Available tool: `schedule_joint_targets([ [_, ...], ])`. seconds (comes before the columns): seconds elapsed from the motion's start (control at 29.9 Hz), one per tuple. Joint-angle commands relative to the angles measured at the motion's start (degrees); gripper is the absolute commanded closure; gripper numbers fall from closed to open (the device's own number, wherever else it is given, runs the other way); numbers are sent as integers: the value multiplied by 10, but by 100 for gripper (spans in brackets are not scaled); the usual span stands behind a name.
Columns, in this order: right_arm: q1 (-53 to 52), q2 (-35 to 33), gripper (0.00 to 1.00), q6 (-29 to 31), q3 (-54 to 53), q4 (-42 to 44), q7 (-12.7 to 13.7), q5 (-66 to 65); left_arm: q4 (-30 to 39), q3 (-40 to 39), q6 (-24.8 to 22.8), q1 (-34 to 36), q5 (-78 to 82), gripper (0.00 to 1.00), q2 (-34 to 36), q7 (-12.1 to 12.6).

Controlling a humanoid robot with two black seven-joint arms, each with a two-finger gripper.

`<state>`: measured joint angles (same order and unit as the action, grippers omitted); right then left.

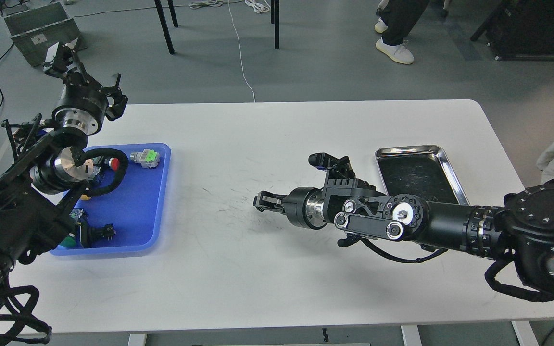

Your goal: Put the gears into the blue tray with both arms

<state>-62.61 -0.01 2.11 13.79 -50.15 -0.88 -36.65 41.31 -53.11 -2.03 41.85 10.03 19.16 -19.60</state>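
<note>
The blue tray (147, 211) lies on the left of the white table and holds a grey-and-green connector (145, 157), a red-capped button (113, 163) and a few dark parts; my left arm covers part of it. I cannot make out any gears. My left gripper (87, 74) is raised beyond the tray's far left corner, its fingers spread apart and empty. My right gripper (259, 201) hangs low over the table's middle and points left toward the tray, well apart from it. Its dark fingers look close together, and I cannot tell their state.
A shiny steel tray (409, 149) with a black inside sits at the right, behind my right forearm. Scuff marks cover the table (258, 278) centre. On the floor beyond are table legs, cables, a grey box and a person's feet.
</note>
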Motion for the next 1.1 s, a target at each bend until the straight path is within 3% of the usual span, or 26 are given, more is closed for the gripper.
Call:
schedule_joint_targets([
  [0.0, -1, 0, 73, 0, 0, 0, 1, 0, 0, 0, 0, 0, 0, 1, 0, 1],
  [0.07, -1, 0, 65, -2, 0, 0, 1, 1, 0, 0, 0, 0, 0, 1, 1, 1],
  [0.13, -1, 0, 51, -5, 0, 0, 0, 3, 0, 0, 0, 1, 0, 1, 1, 1],
  [0.47, -2, 0, 18, -52, -10, 8, -6, 7, 0, 0, 2, 2, 0, 1, 1, 1],
  [0.63, -9, 0, 9, -62, -95, 45, -6, 8, 0, 0, 2, 1, 3, 1, 6, 2],
  [0.84, -9, 0, 8, -62, -227, 105, -5, 11, 13, 1, 3, 0, 6, 1, 11, 5],
  [1.07, -9, 0, 8, -57, -409, 118, -5, 115, 96, 60, 6, 3, 8, 1, 43, 10],
])
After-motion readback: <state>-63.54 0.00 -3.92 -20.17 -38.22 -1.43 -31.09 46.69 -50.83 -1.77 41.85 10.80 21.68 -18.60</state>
